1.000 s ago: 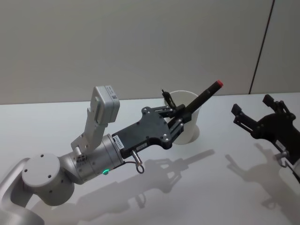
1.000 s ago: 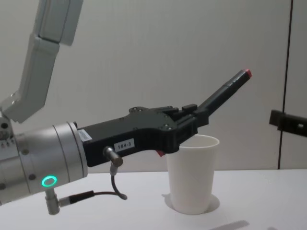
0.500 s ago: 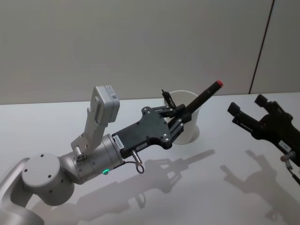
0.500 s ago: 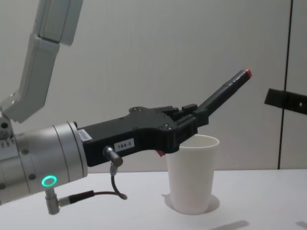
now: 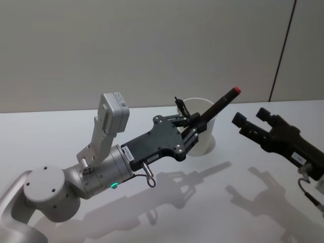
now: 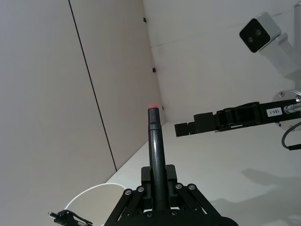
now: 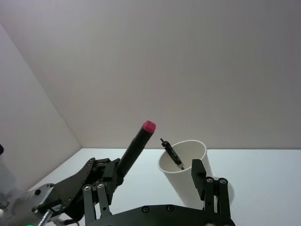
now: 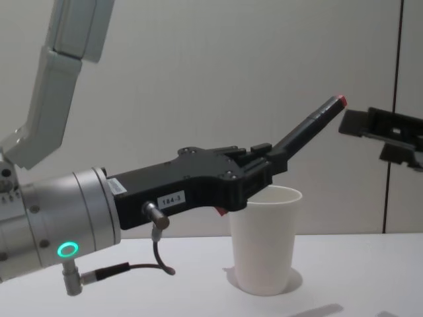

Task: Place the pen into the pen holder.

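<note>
My left gripper (image 5: 194,124) is shut on the pen (image 5: 218,105), a black pen with a red tip. The pen slants up and to the right just above the near rim of the pen holder (image 5: 206,144), a white paper cup on the table. From the side, the pen (image 8: 308,128) rises over the cup (image 8: 267,246) with the left gripper (image 8: 264,160) at its lower end. My right gripper (image 5: 251,119) hovers open to the right of the pen's tip, a short gap away. Its fingers (image 7: 205,181) frame the pen (image 7: 136,143) and the cup (image 7: 187,175).
A thin black item (image 5: 178,104) sticks up from the cup's far left rim; it also shows in the right wrist view as a black item (image 7: 171,153). The white table (image 5: 217,202) is bare around the cup. A pale wall stands close behind.
My right gripper has moved left and a little up, closing in on the pen's red tip. The left arm, the pen and the cup have not moved.
</note>
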Controlling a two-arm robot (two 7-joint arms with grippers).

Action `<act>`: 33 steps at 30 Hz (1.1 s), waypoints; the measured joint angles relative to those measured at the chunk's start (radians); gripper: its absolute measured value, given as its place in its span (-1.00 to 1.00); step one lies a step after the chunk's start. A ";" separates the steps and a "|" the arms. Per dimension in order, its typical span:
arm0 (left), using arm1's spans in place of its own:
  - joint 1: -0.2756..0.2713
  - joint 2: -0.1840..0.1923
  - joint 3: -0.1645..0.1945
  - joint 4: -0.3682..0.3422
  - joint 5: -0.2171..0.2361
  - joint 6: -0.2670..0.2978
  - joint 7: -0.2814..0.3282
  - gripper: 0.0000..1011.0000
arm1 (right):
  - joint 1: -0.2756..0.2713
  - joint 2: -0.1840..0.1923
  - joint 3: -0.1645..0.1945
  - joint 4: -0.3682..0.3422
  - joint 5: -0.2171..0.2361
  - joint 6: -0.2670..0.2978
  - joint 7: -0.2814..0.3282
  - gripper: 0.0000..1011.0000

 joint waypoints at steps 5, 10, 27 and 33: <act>0.000 0.000 0.000 0.000 0.000 0.000 0.000 -0.64 | 0.016 -0.017 -0.008 0.002 0.053 0.047 -0.011 0.98; 0.000 0.000 0.000 0.000 0.000 0.000 0.000 -0.64 | 0.034 -0.041 -0.017 0.011 0.107 0.084 -0.035 0.98; 0.000 0.000 0.000 0.000 0.000 0.000 0.000 -0.64 | 0.095 -0.131 -0.058 0.057 0.242 0.159 -0.132 0.98; 0.000 0.000 0.000 0.000 0.000 0.000 0.000 -0.64 | 0.113 -0.154 -0.072 0.073 0.271 0.175 -0.148 0.98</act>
